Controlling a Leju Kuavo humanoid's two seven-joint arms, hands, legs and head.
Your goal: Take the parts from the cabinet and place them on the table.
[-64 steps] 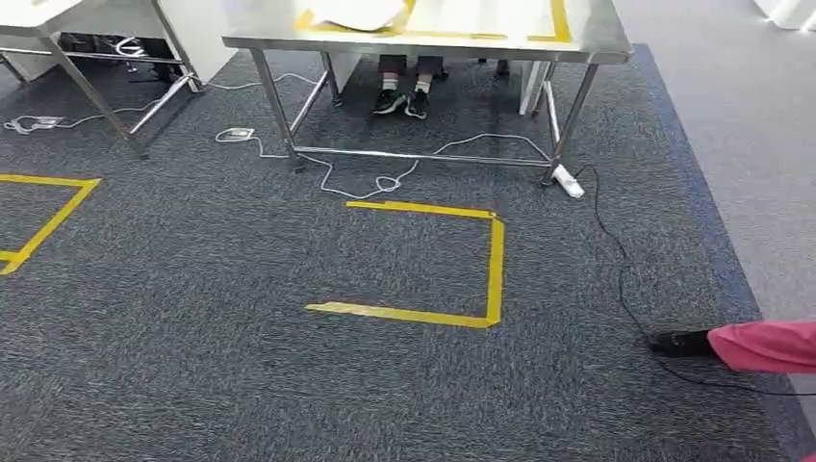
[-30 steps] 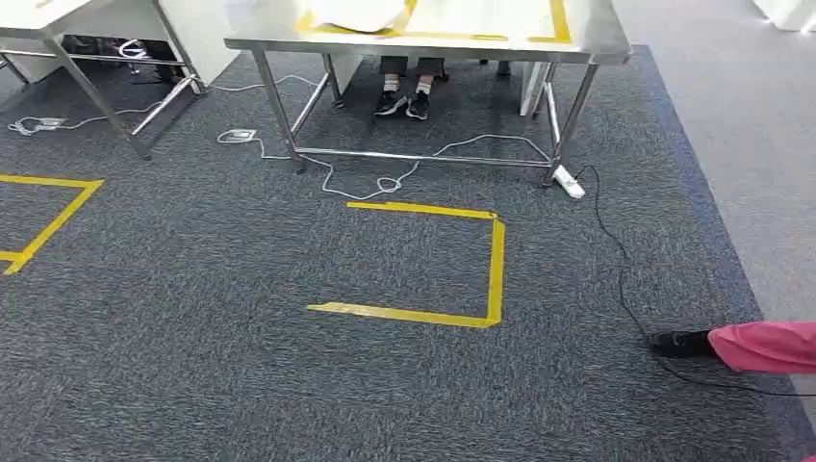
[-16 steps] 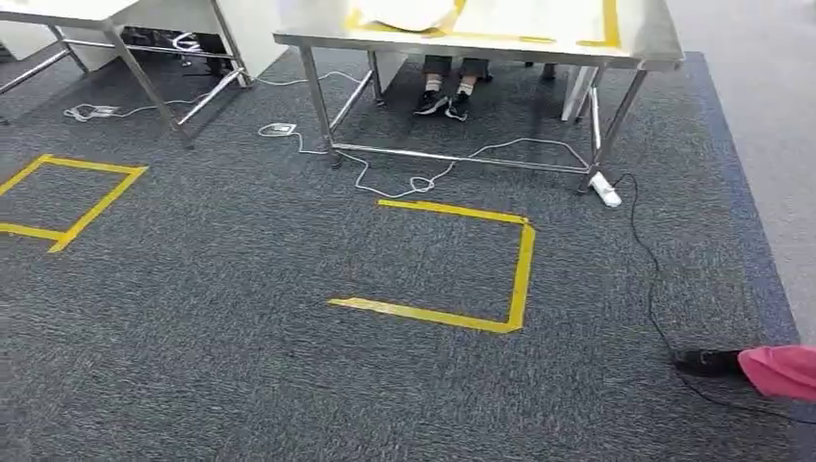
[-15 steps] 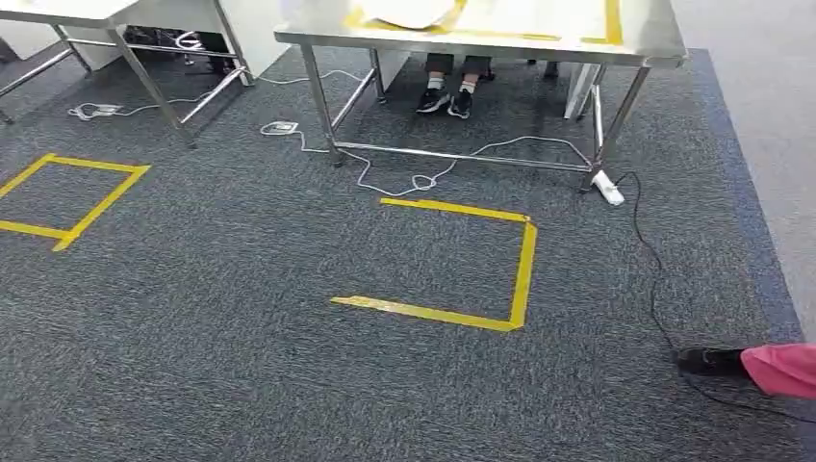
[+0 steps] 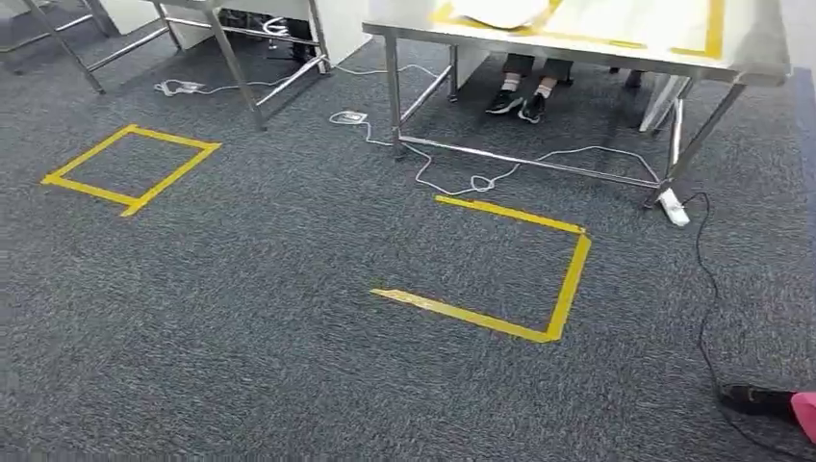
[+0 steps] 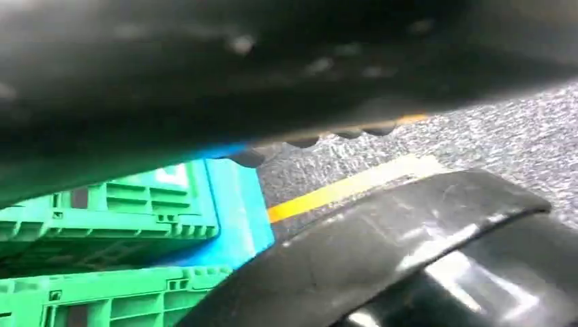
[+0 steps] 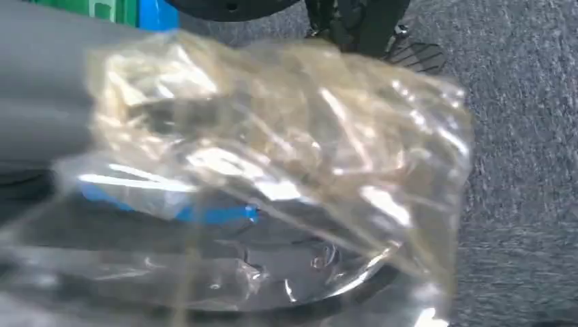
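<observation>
Dark grey speckled carpet floor (image 5: 241, 318), yellow tape outlines (image 5: 558, 289); steel-legged desk (image 5: 760, 53) at far edge; white cables (image 5: 452, 178), white power strip (image 5: 674, 207) beneath.

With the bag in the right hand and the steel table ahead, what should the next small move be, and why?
Probably keep turning left, away from the steel table, as the head view is already swinging that way; the right hand holds the clear plastic bag over carpet, short of the tabletop.

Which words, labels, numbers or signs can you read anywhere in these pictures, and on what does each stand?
No text can be read.
Clear bag in the right hand: a blue strip, no legible print.
Green crates: a pale label patch, too blurred to read.
Yellow floor tape: plain lines, no writing.
</observation>
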